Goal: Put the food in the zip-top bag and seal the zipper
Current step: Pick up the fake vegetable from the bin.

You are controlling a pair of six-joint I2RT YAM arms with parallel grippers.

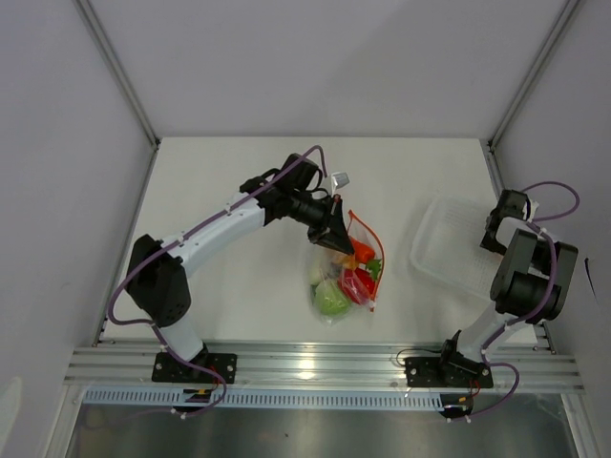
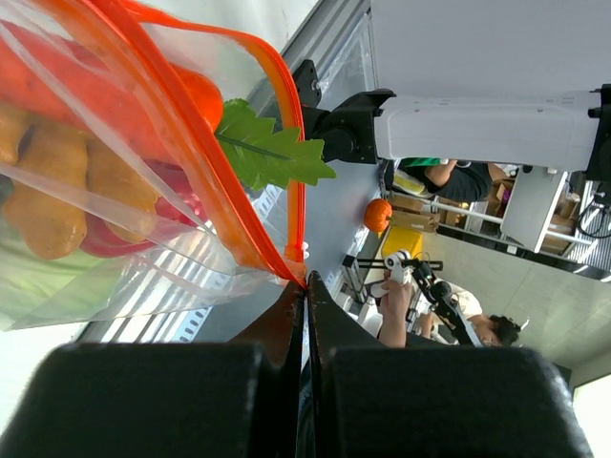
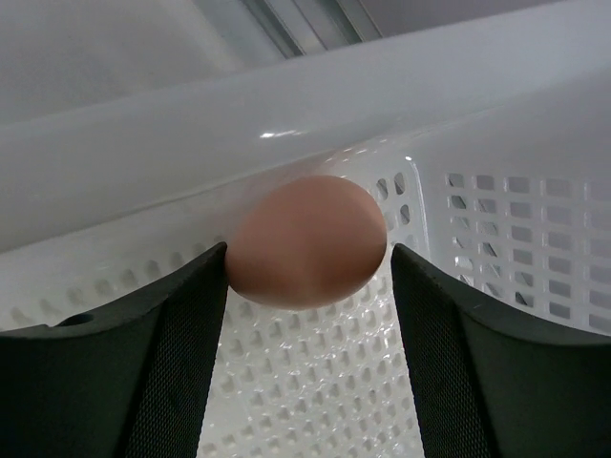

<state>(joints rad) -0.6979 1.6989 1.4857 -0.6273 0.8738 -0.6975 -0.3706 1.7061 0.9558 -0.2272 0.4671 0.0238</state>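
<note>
Right gripper (image 3: 308, 252): bracketing the pink one (image 3: 307, 239); cannot tell if gripped; centring it between jaws advised. Left gripper (image 2: 305, 286): pinching zip-top bag (image 2: 143, 205) rim.

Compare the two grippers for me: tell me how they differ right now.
The left gripper is shut, pinching the zip-top bag partway along its zipper; the right gripper stands wide around the pink food, grip unclear. The left gripper is at the table centre; the right gripper is at the white basket. Both have black fingers.
</note>
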